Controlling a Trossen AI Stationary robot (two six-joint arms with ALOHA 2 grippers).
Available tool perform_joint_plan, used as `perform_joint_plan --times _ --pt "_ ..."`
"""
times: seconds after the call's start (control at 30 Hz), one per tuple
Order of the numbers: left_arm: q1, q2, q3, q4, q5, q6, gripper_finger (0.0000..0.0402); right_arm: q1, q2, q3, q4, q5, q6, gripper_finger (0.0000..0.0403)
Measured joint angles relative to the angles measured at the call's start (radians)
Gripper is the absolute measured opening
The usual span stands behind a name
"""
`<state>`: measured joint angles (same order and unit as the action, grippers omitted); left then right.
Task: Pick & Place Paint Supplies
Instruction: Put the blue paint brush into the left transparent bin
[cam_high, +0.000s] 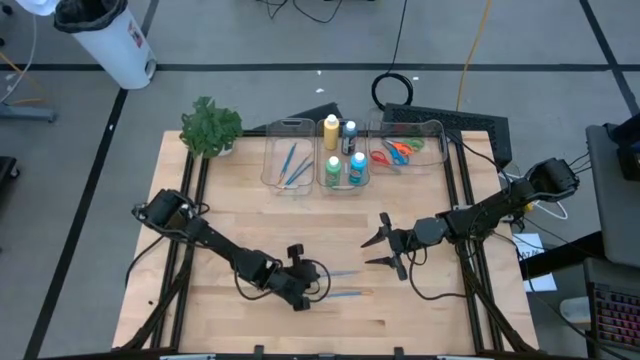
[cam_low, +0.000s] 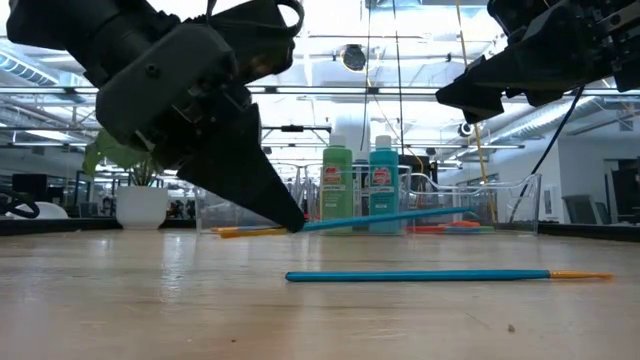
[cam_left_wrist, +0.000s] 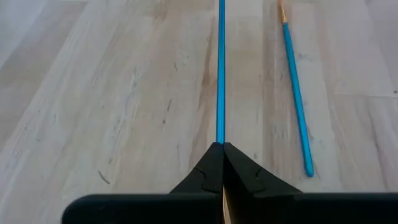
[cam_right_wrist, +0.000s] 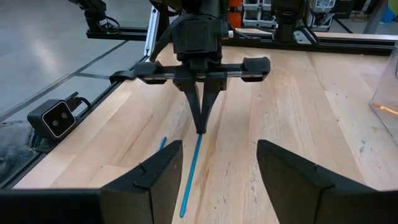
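1. Left gripper (cam_high: 318, 275), matte black with wedge-shaped fingers, is pinched tight on the end of a thin blue paintbrush (cam_left_wrist: 220, 68), low over the front middle of the table (cam_high: 200, 320).
2. That slim, smooth, round brush slants up from the pale, grainy wood.
3. Second blue paintbrush (cam_low: 430, 275), orange-tipped, lies flat just beside it, nearer the front edge.
4. Right gripper (cam_high: 385, 247) hovers right of centre, its broad dark fingers (cam_right_wrist: 146, 180) spread apart, holding nothing.
5. Clear plastic bins (cam_high: 287, 160) at the back hold brushes, paint bottles (cam_low: 337, 185) and scissors (cam_high: 398, 150).
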<state>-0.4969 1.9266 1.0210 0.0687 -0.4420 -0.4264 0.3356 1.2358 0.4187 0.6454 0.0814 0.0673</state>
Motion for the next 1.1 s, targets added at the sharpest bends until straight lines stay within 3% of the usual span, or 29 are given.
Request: perform_joint_plan --times 0.47,0.67,0.8,1.1 --pt "-0.039 -0.022 0.002 0.017 0.087 -0.041 0.0 0.0 -0.002 0.0 -0.027 0.0 -0.003 0.0198" --pt "-0.099 -0.078 0.002 0.094 0.078 0.101 0.0 0.0 -0.052 0.0 -0.138 0.02 -0.003 0.0198" --pt "-0.124 -0.112 -0.055 0.227 0.077 0.186 0.0 -0.001 -0.091 0.0 -0.196 0.081 -0.001 0.0198" --pt "-0.126 -0.197 -0.377 0.742 -0.049 0.217 0.0 0.0 -0.107 0.0 -0.23 0.078 0.026 0.0198"
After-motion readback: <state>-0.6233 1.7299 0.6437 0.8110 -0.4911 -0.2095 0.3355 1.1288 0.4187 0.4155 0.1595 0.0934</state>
